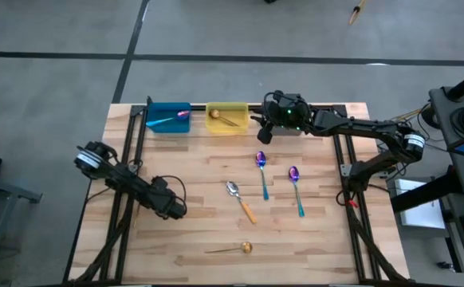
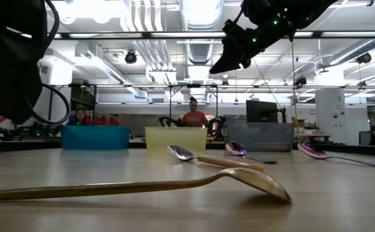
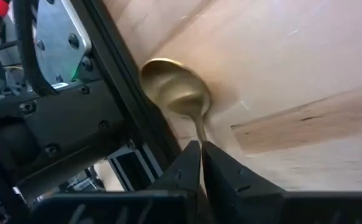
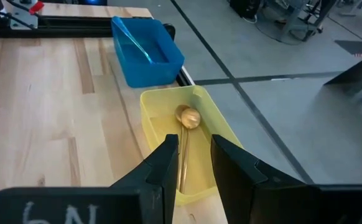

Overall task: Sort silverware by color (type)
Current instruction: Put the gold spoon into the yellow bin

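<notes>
On the table lie two purple-blue spoons with teal handles (image 1: 261, 172) (image 1: 296, 190), an orange-handled silver spoon (image 1: 240, 199) and a gold spoon (image 1: 232, 249). The blue bin (image 1: 157, 126) holds a teal-handled spoon (image 1: 170, 119). Inside the yellow bin (image 4: 218, 121) there are two gold spoons (image 4: 186, 124). My right gripper (image 4: 193, 165) hangs open and empty above the yellow bin. My left gripper (image 1: 176, 210) is over the table's left half, shut on another gold spoon (image 3: 176, 92), which the high view does not show. My left gripper pinches the gold spoon's thin handle (image 3: 200, 132) just behind the bowl, between its two shut fingertips (image 3: 190, 163). The bowl (image 3: 175, 90) sticks out past the fingertips over the wood. Whether the spoon touches the table does not show.
The gray bin (image 2: 268, 136) stands at the far edge, right of the yellow one, partly under the right arm. Bare wood spans the table's near-left part and right side. People sit in the room beyond the table (image 2: 192, 116).
</notes>
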You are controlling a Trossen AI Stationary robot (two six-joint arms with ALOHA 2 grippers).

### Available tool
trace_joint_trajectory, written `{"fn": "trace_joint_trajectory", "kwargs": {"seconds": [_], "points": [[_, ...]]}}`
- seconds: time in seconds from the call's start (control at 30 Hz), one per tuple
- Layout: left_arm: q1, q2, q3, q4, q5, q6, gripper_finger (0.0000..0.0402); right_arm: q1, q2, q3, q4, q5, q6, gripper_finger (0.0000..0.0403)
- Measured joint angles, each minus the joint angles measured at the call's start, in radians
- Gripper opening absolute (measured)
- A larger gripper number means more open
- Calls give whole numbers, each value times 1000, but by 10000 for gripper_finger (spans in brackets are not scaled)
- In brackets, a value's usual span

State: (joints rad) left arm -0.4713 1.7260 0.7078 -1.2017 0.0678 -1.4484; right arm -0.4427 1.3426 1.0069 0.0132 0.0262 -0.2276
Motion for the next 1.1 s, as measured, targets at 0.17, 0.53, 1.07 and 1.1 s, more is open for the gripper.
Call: {"fn": "trace_joint_trajectory", "kwargs": {"seconds": [0.17,0.53,1.07,1.1], "points": [[0,9,-3,59,3,4,2,0,0,0,0,0,0,86],[0,3,56,-24,4,26,0,0,0,0,0,0,0,86],[1,122,8,-31,-2,70,0,0,0,0,8,1,-1,86],[1,126,8,-29,-3,70,0,0,0,0,8,1,-2,86]]}}
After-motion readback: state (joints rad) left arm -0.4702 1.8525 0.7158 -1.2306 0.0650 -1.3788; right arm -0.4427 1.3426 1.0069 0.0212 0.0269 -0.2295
